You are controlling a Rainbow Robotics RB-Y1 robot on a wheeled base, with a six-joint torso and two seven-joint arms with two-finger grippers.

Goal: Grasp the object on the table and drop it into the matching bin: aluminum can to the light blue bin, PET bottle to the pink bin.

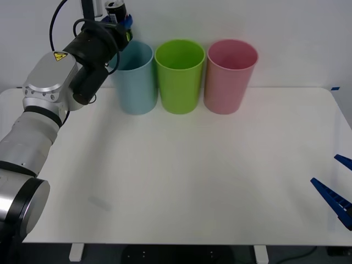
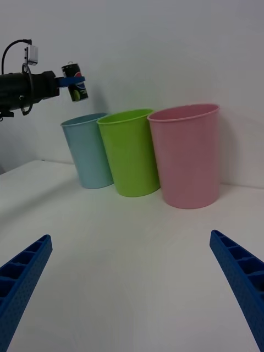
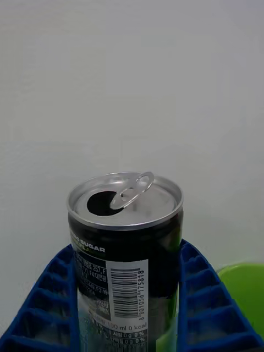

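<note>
Hanging above light blue bin (image 1: 133,77): aluminum can (image 1: 115,9)

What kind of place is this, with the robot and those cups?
Probably a robot test lab: a bare white table against a plain wall, three coloured bins, light blue, green, pink, and the left gripper holding a can.

One aluminum can (image 1: 115,9), three bins, light blue bin (image 1: 135,78), lime green bin (image 1: 179,76), pink bin (image 1: 230,76), two pincers
</note>
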